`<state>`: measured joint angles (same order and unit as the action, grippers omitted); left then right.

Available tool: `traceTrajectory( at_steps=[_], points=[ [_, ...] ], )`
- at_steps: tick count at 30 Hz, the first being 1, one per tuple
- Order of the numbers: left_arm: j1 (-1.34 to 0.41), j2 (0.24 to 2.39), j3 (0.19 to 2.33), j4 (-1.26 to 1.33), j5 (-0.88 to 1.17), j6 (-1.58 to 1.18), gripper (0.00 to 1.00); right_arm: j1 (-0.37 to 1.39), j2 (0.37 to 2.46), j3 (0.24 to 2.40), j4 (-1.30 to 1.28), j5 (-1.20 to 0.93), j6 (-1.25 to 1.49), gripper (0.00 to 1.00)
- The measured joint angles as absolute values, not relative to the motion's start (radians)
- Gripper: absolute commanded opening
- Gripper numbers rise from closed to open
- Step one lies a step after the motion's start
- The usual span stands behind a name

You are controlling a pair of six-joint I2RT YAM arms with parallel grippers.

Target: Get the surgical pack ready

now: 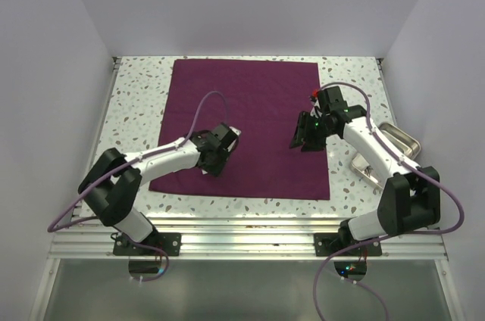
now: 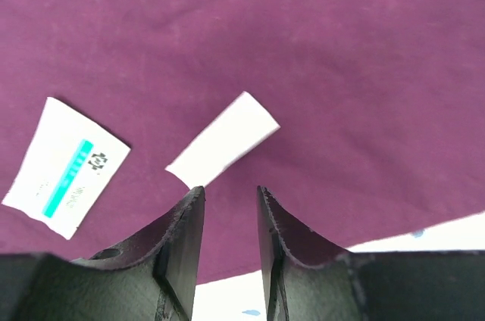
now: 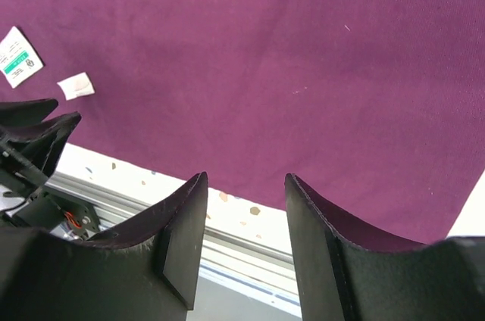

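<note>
Spread flat over the middle of the speckled tabletop (image 1: 132, 109): the surgical pack (image 1: 250, 101), a dark maroon cloth, running from upper centre to lower centre of the overhead view. Low over its lower left part, the left end effector (image 1: 218, 148). Well above its right edge, the right end effector (image 1: 307, 133). At the right of that view, partly behind the right arm, a shiny steel tray (image 1: 402, 139) on bare tabletop, near the cloth's right edge but off it.

Left wrist view: fingers (image 2: 186, 238) parted by a narrow gap, nothing between them. Just beyond the tips, a plain white strip (image 2: 223, 139) flat on the cloth, its near corner close to the finger on the frame's left; touching or not, impossible to tell. Further toward the left edge of the frame, a white packet (image 2: 64, 166) with a teal stripe, also flat on the cloth and apart from the strip.

Right wrist view: fingers (image 3: 182, 230) spread wider, gripping nothing, maroon cloth filling most of the frame beyond them. At the upper left, small and far off, the same packet and white piece; below them, the dark tips of the other end effector.
</note>
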<state>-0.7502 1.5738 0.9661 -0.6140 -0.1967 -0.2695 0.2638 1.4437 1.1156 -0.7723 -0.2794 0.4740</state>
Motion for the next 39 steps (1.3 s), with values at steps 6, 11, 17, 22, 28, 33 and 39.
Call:
traceTrajectory(
  at_steps=[6,11,17,22,28,33,39],
  points=[
    [-0.77,1.615,0.966,-0.603,-0.273,-0.269,0.37,0.264,1.438,1.103,-0.76,-0.281,0.472,0.48],
    [-0.78,1.66,0.969,-0.592,-0.292,-0.268,0.35,0.264,1.438,1.084,-0.754,-0.281,0.472,0.48],
    [-0.781,1.673,0.974,-0.587,-0.299,-0.265,0.34,0.264,1.436,1.082,-0.751,-0.281,0.472,0.47],
    [-0.781,1.694,0.993,-0.582,-0.308,-0.249,0.28,0.264,1.436,1.082,-0.745,-0.282,0.473,0.47],
    [-0.782,1.717,1.01,-0.57,-0.32,-0.238,0.09,0.264,1.437,1.082,-0.741,-0.284,0.474,0.46],
    [-0.782,1.732,1.031,-0.574,-0.331,-0.224,0.0,0.271,1.44,1.082,-0.738,-0.287,0.474,0.45],
    [-0.781,1.728,1.152,-0.651,-0.285,-0.225,0.0,0.28,1.478,1.083,-0.705,-0.381,0.458,0.46]
  ],
)
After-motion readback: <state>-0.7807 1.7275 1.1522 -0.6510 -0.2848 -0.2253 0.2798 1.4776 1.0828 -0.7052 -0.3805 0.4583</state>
